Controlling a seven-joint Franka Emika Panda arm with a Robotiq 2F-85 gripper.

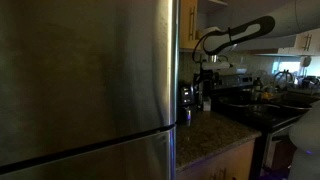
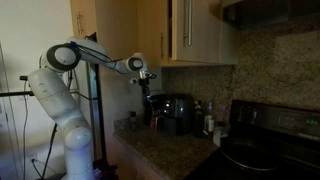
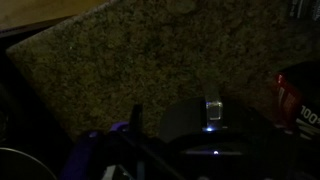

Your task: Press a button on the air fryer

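In an exterior view a tall brushed-steel fridge (image 1: 80, 80) hemmed the small dark glossy air fryer (image 1: 187, 100); in an exterior view the gripper (image 2: 148, 97) hung just beside it over open speckled granite counter (image 2: 165, 150); the wrist view left its jaw gap untellable.

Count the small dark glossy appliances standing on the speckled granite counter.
1. The small dark glossy air fryer stands on the speckled granite counter, between the gripper and the black stove in an exterior view. Dim light may hide others.

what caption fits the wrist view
Wrist camera looks down on speckled granite countertop and small dark glossy air fryer.
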